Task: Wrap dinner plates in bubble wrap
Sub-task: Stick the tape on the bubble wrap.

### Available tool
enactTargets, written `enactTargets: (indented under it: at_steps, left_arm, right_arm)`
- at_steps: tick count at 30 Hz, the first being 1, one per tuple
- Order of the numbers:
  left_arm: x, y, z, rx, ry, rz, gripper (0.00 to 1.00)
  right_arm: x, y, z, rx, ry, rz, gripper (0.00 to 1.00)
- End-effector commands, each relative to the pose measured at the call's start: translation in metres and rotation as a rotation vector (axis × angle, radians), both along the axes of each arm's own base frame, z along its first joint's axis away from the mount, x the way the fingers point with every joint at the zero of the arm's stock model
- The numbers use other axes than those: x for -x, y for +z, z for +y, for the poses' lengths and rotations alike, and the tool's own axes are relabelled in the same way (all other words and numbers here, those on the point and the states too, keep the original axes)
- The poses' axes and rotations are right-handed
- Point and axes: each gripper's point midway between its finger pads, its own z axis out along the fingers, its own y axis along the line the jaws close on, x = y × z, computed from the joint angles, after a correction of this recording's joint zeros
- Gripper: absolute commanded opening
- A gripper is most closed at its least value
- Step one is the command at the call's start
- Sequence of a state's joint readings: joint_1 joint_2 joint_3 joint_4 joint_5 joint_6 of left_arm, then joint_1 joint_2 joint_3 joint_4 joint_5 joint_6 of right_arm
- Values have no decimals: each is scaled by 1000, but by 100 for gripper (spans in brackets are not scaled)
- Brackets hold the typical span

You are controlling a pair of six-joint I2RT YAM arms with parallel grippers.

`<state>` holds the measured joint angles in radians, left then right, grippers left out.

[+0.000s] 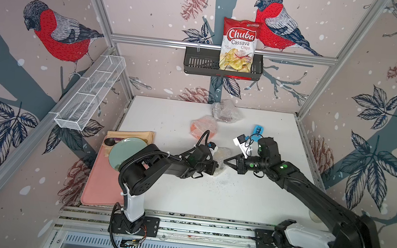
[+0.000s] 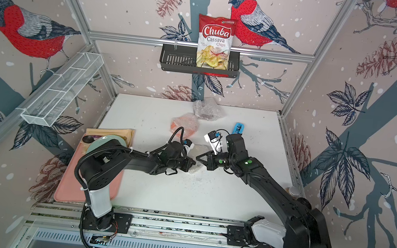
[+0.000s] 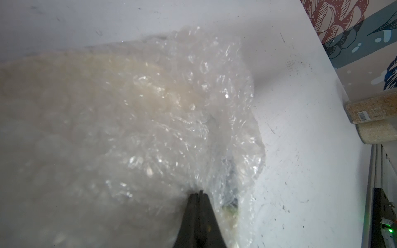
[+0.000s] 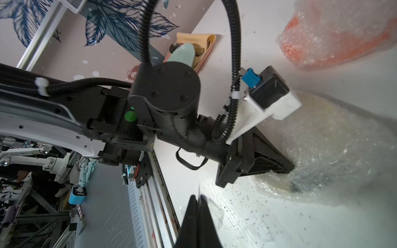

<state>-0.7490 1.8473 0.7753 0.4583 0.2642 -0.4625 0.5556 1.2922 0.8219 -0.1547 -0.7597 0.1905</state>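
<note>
L gripper (image 3: 198, 194) fingers clenched, pinching an edge of the bubble wrap (image 3: 171, 103) over the cream plate (image 3: 96, 90). Bundle lies on the table (image 1: 167, 115) right at the tips, betw both grippers. R gripper (image 4: 197, 196) fingers pressed together in the air, well above the table; can't tell if film is caught. 3 wrapped bundles: cream, orange plate (image 1: 203, 129) just beyond the fingers, dark plate (image 1: 226, 112) farther beyond. 1 green plate (image 1: 122, 151) on 1 pink tray (image 1: 100, 184), behind the L fingers. 1 bag (image 1: 239, 44) reads "Chuba Cassava Chips". 2 jars (image 3: 369, 111), barcode unreadable.

White table (image 1: 234, 201) carries three plates (image 1: 195, 129) under bubble wrap (image 3: 171, 107), a pink tray (image 1: 102, 187).
</note>
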Motion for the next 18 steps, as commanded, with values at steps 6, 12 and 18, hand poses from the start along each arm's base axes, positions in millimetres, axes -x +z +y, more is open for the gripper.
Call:
enactTargets:
  at_steps: [6,12,18]
  left_arm:
    - [21,-19,12,-44,-45,57,0]
    - [23,-19,18,-50,-31,46,0]
    - [24,-22,20,-59,-25,55,0]
  right_arm:
    - [-56,-49,25,106,32,-23,0]
    - [-80,-82,35,155,28,30,0]
    - [-114,-101,27,204,-66,55,0]
